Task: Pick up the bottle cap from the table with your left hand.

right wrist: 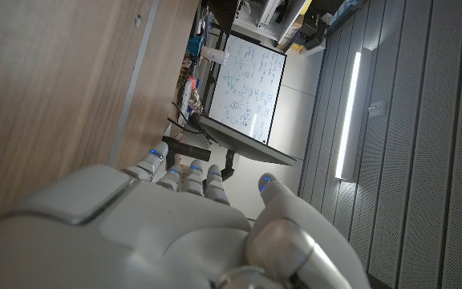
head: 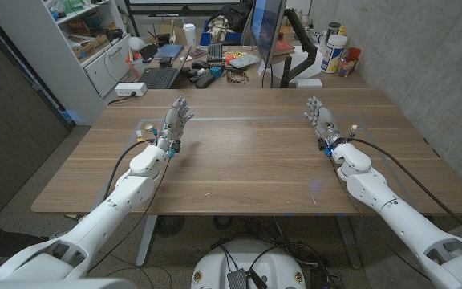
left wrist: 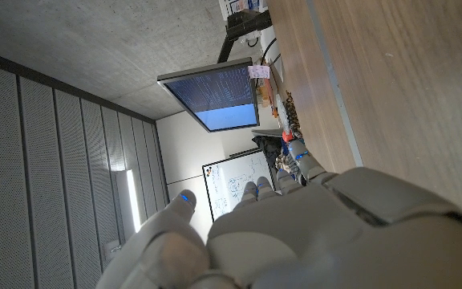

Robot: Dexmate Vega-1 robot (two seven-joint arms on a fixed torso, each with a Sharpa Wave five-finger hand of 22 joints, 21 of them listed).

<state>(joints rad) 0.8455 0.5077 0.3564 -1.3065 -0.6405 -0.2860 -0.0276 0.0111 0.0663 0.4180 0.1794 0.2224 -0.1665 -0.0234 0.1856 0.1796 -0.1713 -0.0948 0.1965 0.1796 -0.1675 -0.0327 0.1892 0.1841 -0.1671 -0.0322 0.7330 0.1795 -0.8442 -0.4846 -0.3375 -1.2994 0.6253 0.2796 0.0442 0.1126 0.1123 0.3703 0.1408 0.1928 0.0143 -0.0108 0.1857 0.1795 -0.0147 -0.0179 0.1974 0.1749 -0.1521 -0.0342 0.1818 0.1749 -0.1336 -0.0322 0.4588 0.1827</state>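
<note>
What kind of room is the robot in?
Probably an office or lab. Behind the wooden table there is a cluttered desk with a monitor and keyboard, shelves to one side, and a whiteboard covered in writing.

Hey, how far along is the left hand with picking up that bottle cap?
Nothing looks done yet. The left hand holds nothing, fingers apart, over the wooden table; the right hand waits likewise. I cannot spot a cap on the table, so finding, reaching and gripping it all remain.
</note>
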